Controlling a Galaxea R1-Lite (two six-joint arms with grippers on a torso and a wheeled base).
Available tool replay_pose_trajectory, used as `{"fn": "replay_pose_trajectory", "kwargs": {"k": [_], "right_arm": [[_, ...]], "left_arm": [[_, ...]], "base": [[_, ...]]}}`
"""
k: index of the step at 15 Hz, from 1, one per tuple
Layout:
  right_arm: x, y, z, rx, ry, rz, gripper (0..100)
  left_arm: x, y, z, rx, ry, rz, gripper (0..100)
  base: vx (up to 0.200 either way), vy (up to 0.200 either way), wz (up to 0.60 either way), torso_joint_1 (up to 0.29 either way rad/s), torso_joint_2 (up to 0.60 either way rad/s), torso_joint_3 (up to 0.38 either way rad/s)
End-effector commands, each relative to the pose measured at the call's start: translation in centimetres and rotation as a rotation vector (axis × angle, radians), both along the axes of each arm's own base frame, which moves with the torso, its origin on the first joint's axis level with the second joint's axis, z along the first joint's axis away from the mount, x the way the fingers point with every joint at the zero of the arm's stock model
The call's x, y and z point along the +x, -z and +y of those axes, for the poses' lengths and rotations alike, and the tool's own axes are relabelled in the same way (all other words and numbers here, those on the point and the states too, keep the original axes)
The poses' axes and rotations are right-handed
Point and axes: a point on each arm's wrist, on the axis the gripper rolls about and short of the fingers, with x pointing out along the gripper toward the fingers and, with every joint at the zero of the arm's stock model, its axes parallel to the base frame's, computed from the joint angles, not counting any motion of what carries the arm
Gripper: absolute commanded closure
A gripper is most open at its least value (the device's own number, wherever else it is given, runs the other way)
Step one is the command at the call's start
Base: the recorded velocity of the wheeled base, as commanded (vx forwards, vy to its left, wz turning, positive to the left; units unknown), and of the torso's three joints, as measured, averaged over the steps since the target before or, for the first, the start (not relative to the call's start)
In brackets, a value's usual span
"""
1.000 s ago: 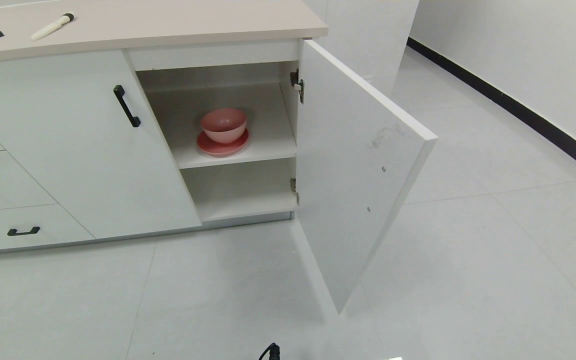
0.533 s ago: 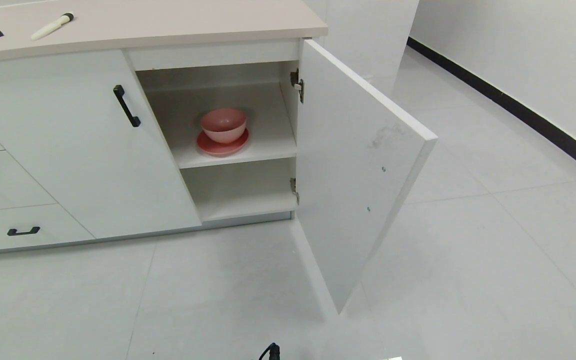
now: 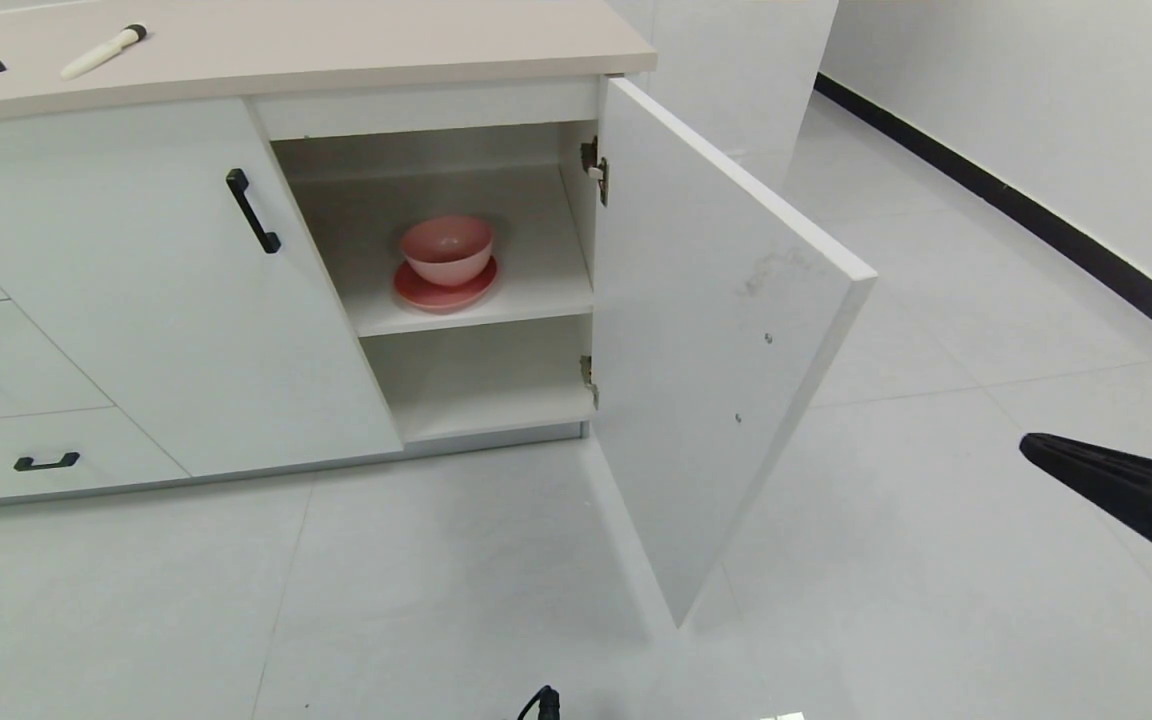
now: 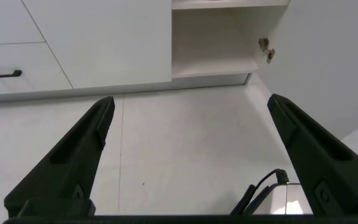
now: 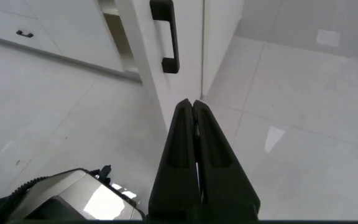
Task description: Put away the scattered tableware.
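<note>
Bowl (image 3: pixel 446 248) on plate (image 3: pixel 444 290) shelved, frame centre | door (image 3: pixel 716 330) open, not yet shut | utensil (image 3: pixel 104 52) upper left on counter (image 3: pixel 356 40), likely remaining | left gripper (image 4: pixel 188 106) apart, right gripper (image 5: pixel 193 109) together

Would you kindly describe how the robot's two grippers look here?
Both are plain matte black. The left gripper has two long, flat-sided fingers tapering to blunt tips; the right gripper has matching slim, wedge-shaped fingers. No markings show on either.

White cab. (image 3: pixel 136 300) w/ beige top (image 3: pixel 336 40); grey tile floor (image 3: pixel 936 520); white wall (image 3: pixel 1036 90).
</note>
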Motion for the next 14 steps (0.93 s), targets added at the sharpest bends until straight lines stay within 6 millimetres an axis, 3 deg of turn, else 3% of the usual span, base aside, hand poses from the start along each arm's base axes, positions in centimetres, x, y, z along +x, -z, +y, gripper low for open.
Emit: {"fn": "replay_pose_trajectory", "kwargs": {"k": [1, 5, 8, 12, 14], "right_arm": [[3.2, 0.7, 0.9, -0.012, -0.015, 0.050, 100], [6.1, 0.5, 1.7, -0.018, -0.020, 0.070, 100], [8.5, -0.4, 3.9, -0.018, -0.086, 0.057, 100], [12.8, 0.7, 5.1, -0.037, -0.007, 0.074, 100], [13.6, 0.7, 5.5, -0.030, -0.012, 0.049, 100]], "left_arm": [[0.0, 0.0, 0.0, -0.004, -0.002, 0.002, 0], [0.0, 0.0, 0.0, -0.006, -0.002, 0.002, 0], [0.0, 0.0, 0.0, -0.007, -0.004, -0.002, 0], [0.0, 0.0, 0.0, -0.007, -0.004, -0.002, 0], [0.0, 0.0, 0.0, -0.010, -0.004, -0.002, 0]], "base": [[0.000, 0.000, 0.00, 0.000, 0.00, 0.000], [0.000, 0.000, 0.00, 0.000, 0.00, 0.000], [0.000, 0.000, 0.00, 0.000, 0.00, 0.000], [0.000, 0.000, 0.00, 0.000, 0.00, 0.000], [0.000, 0.000, 0.00, 0.000, 0.00, 0.000]]}}
